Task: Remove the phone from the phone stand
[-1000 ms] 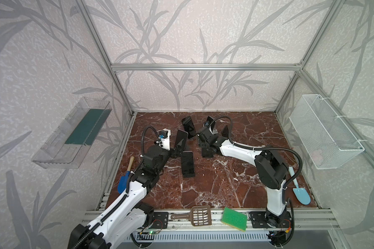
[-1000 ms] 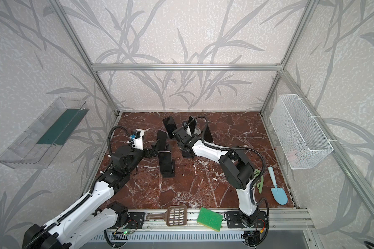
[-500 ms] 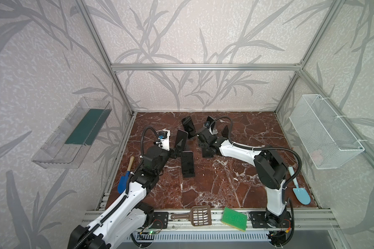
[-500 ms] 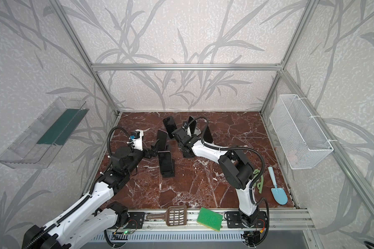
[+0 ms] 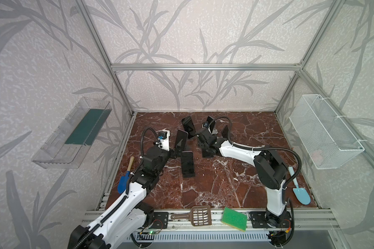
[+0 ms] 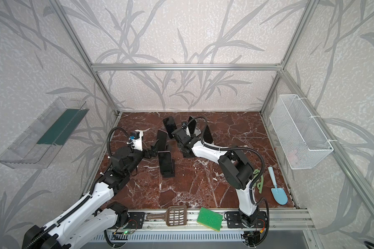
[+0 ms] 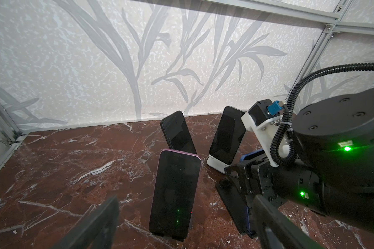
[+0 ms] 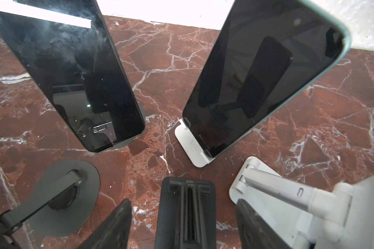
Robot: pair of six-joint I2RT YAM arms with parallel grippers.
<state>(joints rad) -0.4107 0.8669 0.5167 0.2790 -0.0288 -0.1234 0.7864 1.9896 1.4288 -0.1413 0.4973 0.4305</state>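
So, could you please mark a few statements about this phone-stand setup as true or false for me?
1. The left hand is open. True.
2. The wire basket hangs on the robot's left side. False: it hangs on the right side.
3. A green sponge lies on the front rail. True.
4. The pink-edged phone lies flat on the marble table. False: it stands propped up, tilted back.
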